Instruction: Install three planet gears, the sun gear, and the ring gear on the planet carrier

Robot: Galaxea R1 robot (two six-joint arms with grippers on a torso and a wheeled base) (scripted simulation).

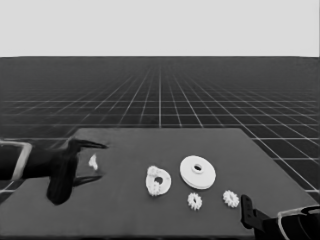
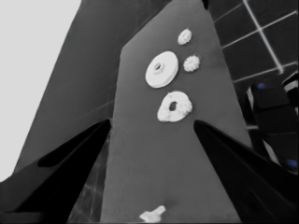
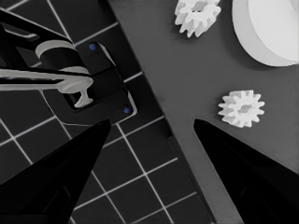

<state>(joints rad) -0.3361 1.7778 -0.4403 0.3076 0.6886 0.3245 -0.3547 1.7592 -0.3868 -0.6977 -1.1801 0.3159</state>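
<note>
Larger round part (image 1: 198, 172) lies flat mid-table; smaller round part (image 1: 158, 180) just left of it, gears seated on it. Two loose gears (image 1: 194, 201) (image 1: 231, 198) lie nearer. Left gripper (image 1: 95, 161) parked, fingers apart over thin white piece (image 1: 93, 161); right gripper (image 3: 149, 122) parked at corner, fingers apart

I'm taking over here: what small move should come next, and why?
Probably bring the right tool, open at the table's right corner, over the nearest loose gear. The smaller round part seems to carry gears already, and the larger round part lies beside it.
</note>
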